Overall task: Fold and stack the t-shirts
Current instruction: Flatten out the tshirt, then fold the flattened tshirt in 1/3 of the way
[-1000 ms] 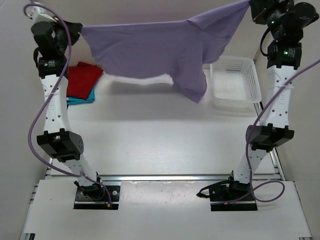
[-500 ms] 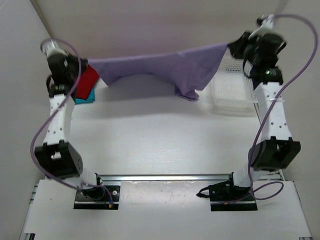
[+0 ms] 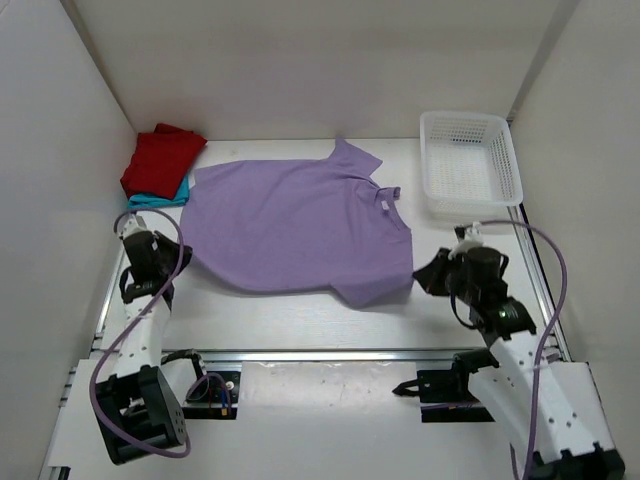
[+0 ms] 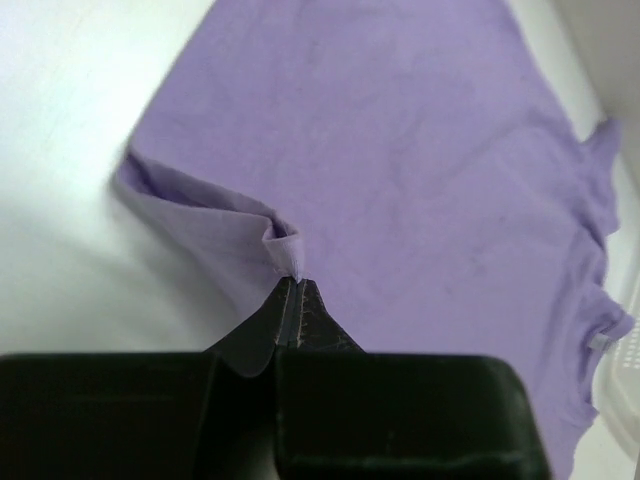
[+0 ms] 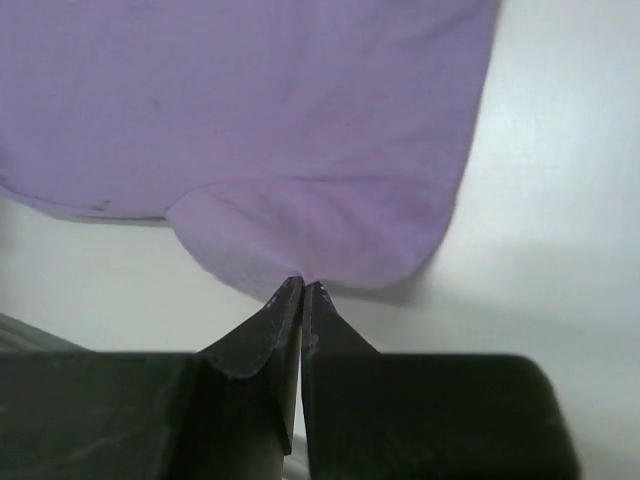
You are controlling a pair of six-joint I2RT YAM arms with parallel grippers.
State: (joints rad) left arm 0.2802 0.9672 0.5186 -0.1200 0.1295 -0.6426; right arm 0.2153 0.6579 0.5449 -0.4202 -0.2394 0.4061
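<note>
Robotics laboratory work cell, viewed from above.
Enclosed by plain white panels around a white table; fitted with an aluminium rail carrying two bolted arm bases, trailing purple cables, with a white mesh basket at the far right corner.

A white mesh basket sits on the table's far-right corner.

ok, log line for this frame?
lilac shirt: spread flat | left claw: shut on its edge | right claw: shut on its shoulder | pile far left: red shirt on teal shirt | basket: far right
</note>
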